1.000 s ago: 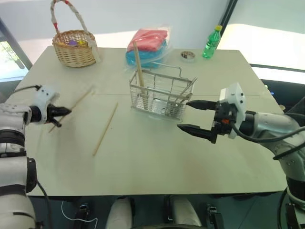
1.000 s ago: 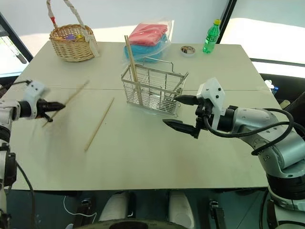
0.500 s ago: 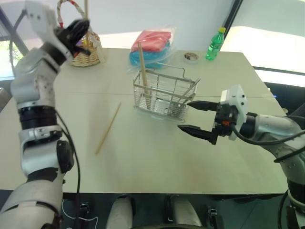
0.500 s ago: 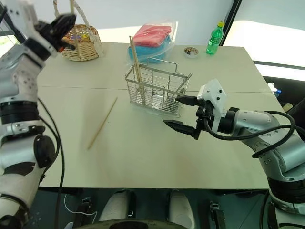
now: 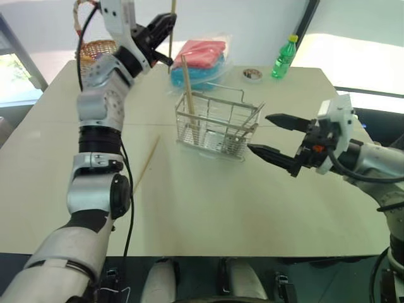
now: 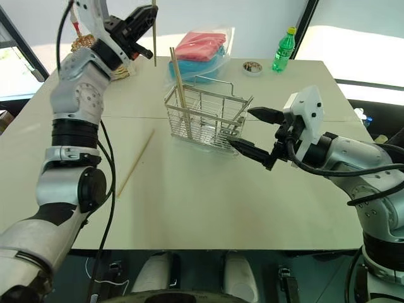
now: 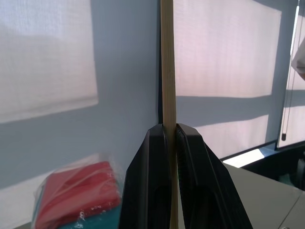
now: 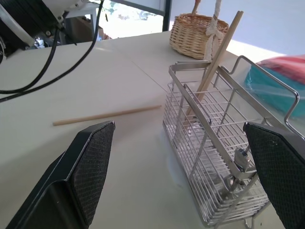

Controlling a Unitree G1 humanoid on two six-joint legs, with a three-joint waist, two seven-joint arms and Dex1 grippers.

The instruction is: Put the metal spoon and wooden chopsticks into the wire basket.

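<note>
Wire basket (image 5: 218, 129) sits mid-table (image 5: 208, 214) with two wooden chopsticks (image 5: 187, 85) standing tilted inside it at its left end; a third chopstick (image 5: 146, 164) lies flat on the table to the basket's left. Left gripper (image 5: 165, 25), raised above the table's far side and left of the basket, is clamped on a fourth chopstick (image 7: 167, 95) held upright. Right gripper (image 5: 273, 136) hovers just right of the basket, fingers wide apart and holding nothing; wicker basket (image 8: 198, 29), red-and-blue bag (image 5: 199, 57) and green bottle (image 5: 281, 57) stand along the far edge.
</note>
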